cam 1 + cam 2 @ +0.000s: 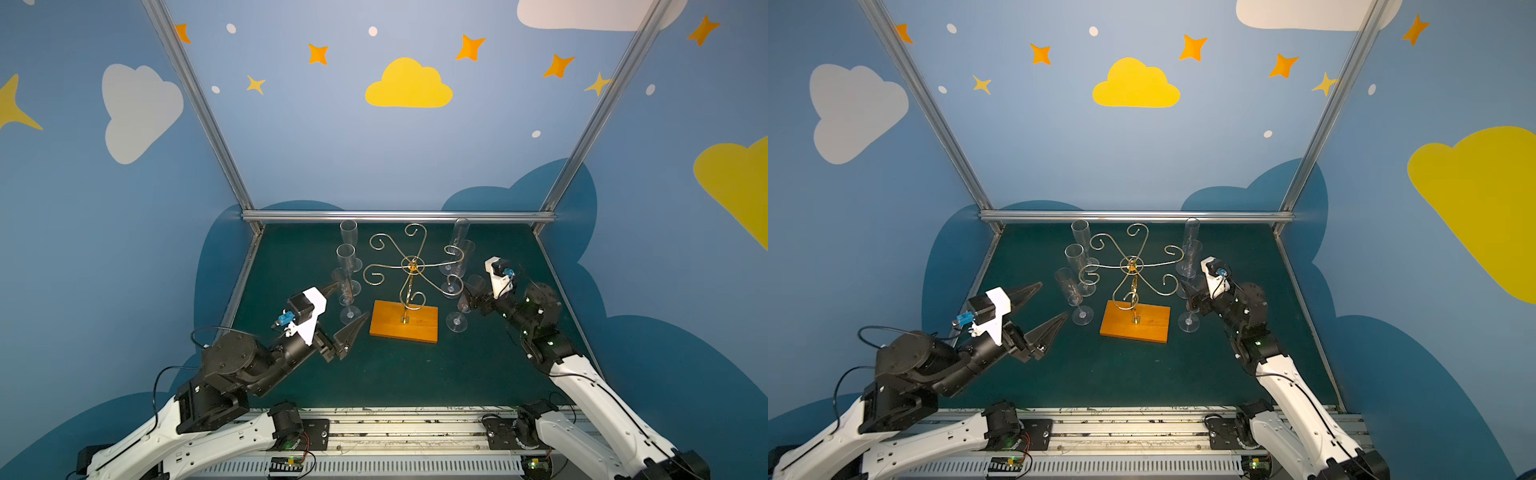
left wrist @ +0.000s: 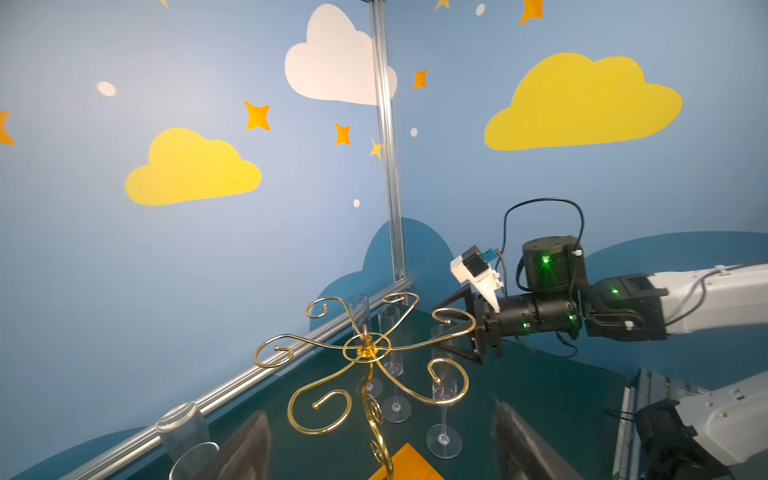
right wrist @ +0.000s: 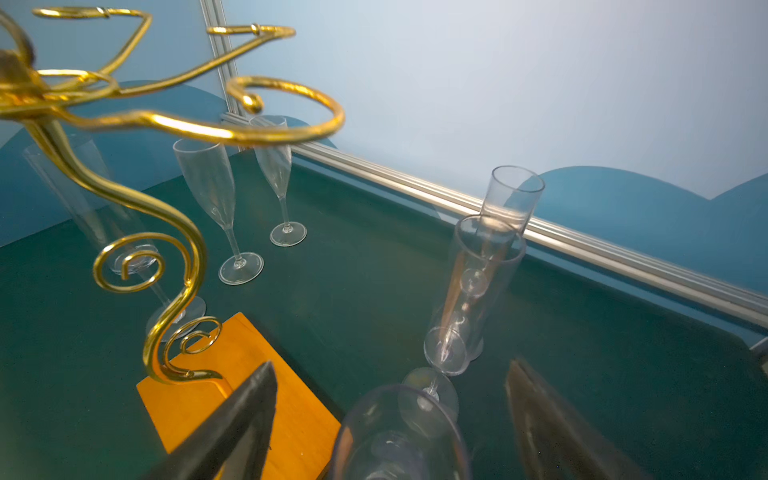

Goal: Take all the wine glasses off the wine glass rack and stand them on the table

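Note:
The wine glass rack stands mid-table, gold wire arms on a post in an orange wooden base; its curls carry no glass. A clear wine glass stands upright right of the base, its bowl between the spread fingers of my right gripper, with a gap on each side. My left gripper is open left of the base, its fingertips beside another standing glass, which is not between them.
Two more flutes stand at the back left and two at the back right. An aluminium rail and blue walls close in the green table. The arms' base rail runs along the front.

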Robot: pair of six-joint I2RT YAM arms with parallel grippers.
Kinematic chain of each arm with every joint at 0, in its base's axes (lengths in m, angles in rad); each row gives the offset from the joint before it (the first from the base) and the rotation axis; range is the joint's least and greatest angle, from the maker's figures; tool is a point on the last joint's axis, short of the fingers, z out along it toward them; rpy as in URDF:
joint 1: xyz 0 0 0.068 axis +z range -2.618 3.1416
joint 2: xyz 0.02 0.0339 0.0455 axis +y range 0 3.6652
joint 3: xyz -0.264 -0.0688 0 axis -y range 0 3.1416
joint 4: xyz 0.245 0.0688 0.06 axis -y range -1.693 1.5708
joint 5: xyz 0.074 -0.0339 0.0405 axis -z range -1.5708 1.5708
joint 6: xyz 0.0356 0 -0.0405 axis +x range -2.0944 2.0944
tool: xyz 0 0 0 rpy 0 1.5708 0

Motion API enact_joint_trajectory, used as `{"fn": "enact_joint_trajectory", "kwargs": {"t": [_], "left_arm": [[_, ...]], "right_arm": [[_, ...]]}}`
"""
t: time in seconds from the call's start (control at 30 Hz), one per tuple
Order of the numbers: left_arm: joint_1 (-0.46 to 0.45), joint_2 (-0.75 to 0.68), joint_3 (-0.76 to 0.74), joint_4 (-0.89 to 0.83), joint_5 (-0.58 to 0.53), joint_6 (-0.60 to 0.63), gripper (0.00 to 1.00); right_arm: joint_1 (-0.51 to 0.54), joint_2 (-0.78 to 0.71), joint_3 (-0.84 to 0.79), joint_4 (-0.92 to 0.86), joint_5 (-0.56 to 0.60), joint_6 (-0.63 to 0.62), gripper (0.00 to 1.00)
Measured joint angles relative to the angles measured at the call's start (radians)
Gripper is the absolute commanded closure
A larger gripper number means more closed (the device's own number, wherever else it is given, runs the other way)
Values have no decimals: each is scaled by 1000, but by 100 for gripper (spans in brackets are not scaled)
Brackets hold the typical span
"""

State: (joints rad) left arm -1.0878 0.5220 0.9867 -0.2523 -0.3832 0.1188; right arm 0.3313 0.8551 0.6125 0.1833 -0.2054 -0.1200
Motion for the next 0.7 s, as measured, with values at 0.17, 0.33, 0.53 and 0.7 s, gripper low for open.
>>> {"fn": "enact_joint_trajectory", "kwargs": {"t": [0.17,0.33,0.53,0.7], "left_arm": [[0,-69,-12,11,-82,48,8],[0,-135,-62,55,-170,125,1],[0,-137,-102,144,-274,249,1],[8,-86,-132,279,-354,410,1]], "right_arm": [[-21,-78,80,-78,44,-12,13],[-62,-123,172,-120,124,-3,12],[-151,-74,257,-184,288,39,12],[-267,-2,259,-205,376,104,11]]}}
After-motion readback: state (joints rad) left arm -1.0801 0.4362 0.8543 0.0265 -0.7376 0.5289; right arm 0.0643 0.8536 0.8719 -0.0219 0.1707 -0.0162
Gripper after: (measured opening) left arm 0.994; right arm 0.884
